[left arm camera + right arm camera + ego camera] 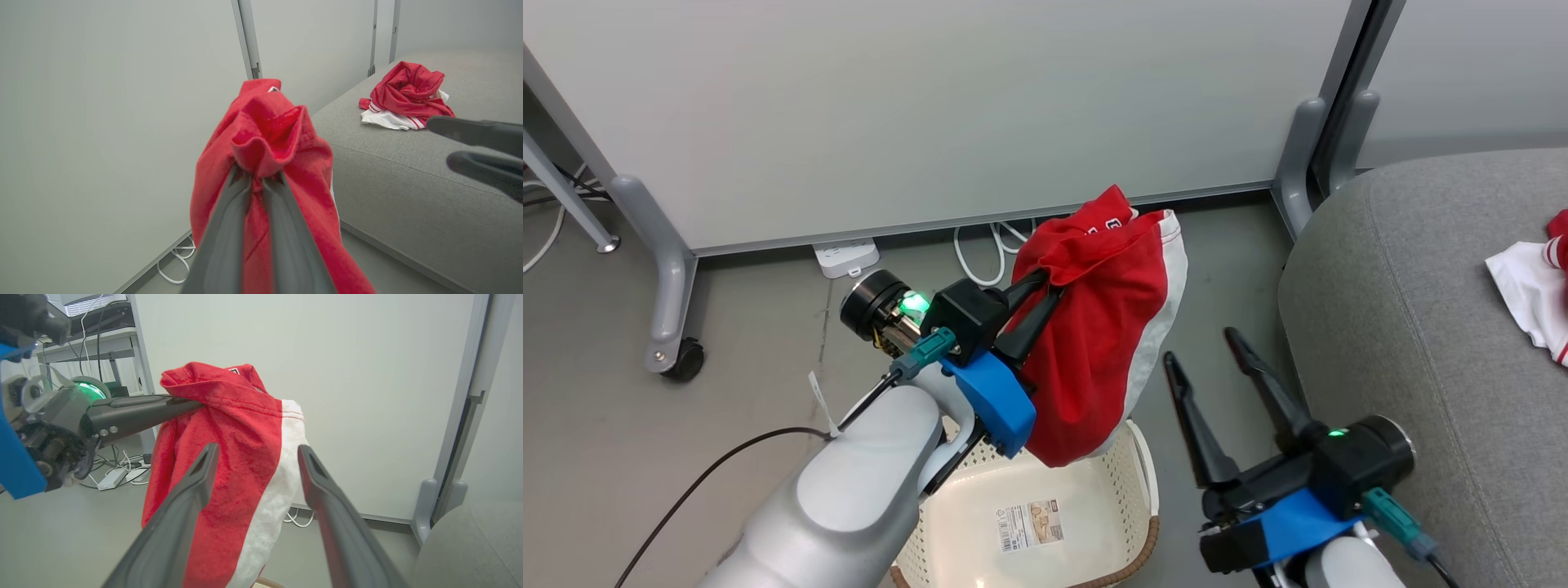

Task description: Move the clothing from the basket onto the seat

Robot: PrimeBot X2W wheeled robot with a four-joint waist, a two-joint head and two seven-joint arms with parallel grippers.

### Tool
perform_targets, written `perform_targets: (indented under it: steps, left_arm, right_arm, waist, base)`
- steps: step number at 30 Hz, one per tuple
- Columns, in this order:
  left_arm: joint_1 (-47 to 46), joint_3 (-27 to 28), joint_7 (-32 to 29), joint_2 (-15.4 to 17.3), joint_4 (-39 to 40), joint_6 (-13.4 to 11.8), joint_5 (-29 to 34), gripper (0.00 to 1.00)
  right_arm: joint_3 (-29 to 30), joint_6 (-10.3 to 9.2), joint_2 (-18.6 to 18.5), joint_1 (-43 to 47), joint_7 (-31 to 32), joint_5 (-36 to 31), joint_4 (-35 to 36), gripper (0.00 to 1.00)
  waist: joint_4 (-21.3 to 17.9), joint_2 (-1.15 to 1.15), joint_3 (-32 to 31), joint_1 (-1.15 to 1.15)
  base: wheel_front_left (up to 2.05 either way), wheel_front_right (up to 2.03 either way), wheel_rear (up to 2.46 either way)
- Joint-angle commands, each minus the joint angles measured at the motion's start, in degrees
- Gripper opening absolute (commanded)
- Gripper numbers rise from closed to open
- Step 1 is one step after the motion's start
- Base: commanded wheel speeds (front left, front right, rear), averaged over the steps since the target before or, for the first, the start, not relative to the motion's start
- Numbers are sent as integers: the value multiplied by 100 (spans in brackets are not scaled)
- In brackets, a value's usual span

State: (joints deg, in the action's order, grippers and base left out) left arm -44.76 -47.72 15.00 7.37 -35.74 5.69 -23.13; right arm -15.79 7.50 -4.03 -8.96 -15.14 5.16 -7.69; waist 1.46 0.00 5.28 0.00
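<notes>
my left gripper [1041,296] is pinched narrow on the red garment [1094,327] — both dark fingers [220,245] bite a bunched fold near its top. the rest of it, red with a white panel down its right edge, hangs free below. its lower end dangles over the far part of the basket [1142,469], which sits on the floor near me, about mid-scene; i can't tell whether the cloth touches the rim. the label sticker [1031,524] shows on the basket's cream bottom.

my right gripper [1202,347] stands wide and holds nothing. it is just right of the hanging cloth and left of the seat [1405,327], fingers pointing away from me.

the seat takes up the right side, apart from the held garment. toward its right lies the second garment [1531,286] — a crumpled heap of red over white with striped trim. a pale partition [931,106] runs along the far side, with a power strip [847,257] on the floor at its foot.
</notes>
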Motion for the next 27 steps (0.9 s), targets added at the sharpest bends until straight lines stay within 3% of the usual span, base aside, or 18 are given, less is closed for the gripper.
perform_targets:
  steps: [1,13,27]
  left_arm:
    - [-68,48,27,6,-12,17,22,0]
    - [-169,66,27,-49,-15,41,90,0]
    - [-416,99,27,-186,51,96,202,0]
  right_arm:
    - [-129,-2,-8,-142,0,46,-49,100]
    - [-794,-2,64,-893,0,127,-660,100]
    - [-1035,-2,120,-1999,1,0,-2233,100]
  waist:
    - [-2,0,20,0]
    - [38,0,184,0]
    - [182,0,570,0]
  base:
    - [0,0,0]
    - [0,0,0]
    - [0,0,0]
